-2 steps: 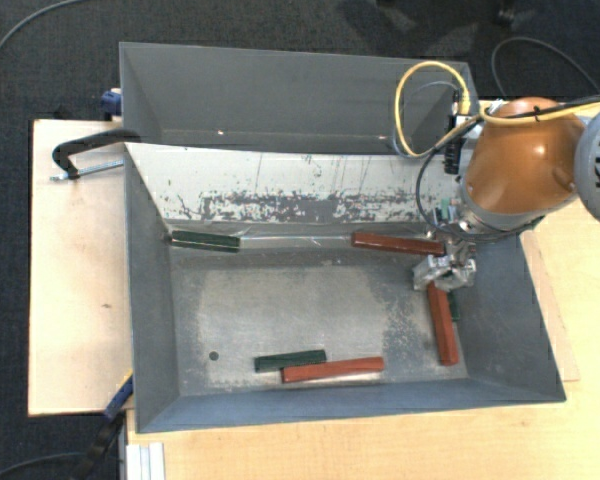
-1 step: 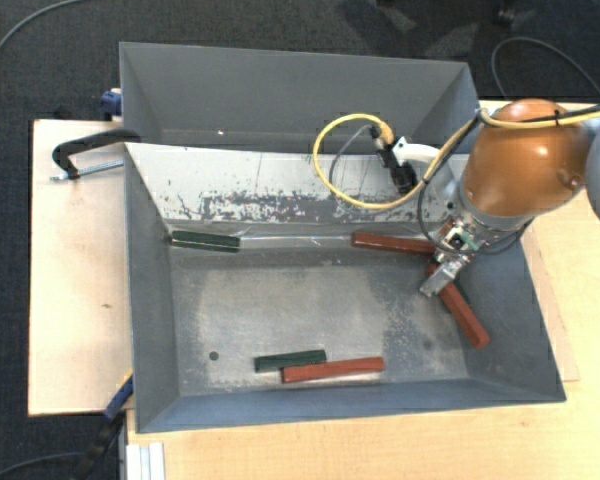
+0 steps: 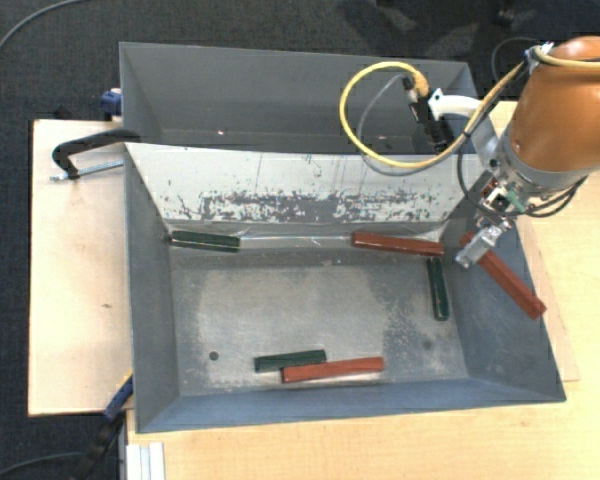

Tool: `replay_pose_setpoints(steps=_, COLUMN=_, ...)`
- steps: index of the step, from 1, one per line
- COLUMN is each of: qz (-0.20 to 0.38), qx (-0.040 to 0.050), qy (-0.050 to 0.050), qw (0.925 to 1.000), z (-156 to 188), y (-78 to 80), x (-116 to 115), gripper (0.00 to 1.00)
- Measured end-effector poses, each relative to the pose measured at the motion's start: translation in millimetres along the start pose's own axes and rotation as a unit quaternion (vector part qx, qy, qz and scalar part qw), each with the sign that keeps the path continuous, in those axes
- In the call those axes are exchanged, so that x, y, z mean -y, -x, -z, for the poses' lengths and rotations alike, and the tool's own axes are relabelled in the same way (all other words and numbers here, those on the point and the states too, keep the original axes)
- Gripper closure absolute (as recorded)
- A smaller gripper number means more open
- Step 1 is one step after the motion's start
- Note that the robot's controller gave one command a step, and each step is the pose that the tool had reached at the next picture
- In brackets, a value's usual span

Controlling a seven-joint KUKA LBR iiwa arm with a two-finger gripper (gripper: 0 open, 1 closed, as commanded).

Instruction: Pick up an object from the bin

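**Dark carpet, grey bin, arm at the right wall**

Dark carpet [image 3: 230, 8] surrounds the grey bin [image 3: 150, 298], whose sloping walls seem to explain where its loose sticks have settled: most rest where a slope meets the flat floor.

At the back left, a dark green stick [image 3: 205, 240] lies along the foot of the rear wall. Near the front middle, a second green stick [image 3: 290, 361] and a red stick [image 3: 332, 369] lie side by side, touching, close to the front wall. Further right, a red-brown stick [image 3: 398, 245] lies along the rear wall's foot. A short green stick [image 3: 437, 290] points away from its right end towards the front.

The gripper [image 3: 477, 243] hangs at the bin's right rear corner, just over the upper end of a long red stick [image 3: 510, 286] that lies slanted on the right wall. That stick is the likely thing to pick, being nearest. Whether the gripper is apart, together or clamped on it cannot be told. On a slope, the stick may slide if nudged.
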State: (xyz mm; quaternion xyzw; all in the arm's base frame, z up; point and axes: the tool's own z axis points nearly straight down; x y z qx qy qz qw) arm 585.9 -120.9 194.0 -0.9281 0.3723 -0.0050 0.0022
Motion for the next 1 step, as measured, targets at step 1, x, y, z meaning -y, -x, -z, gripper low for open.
replay_pose_setpoints(steps=1, qz=0.122, qx=0.0023, qy=0.001, qw=0.9925, z=79.9, y=21.7, x=-6.5, gripper=1.00)
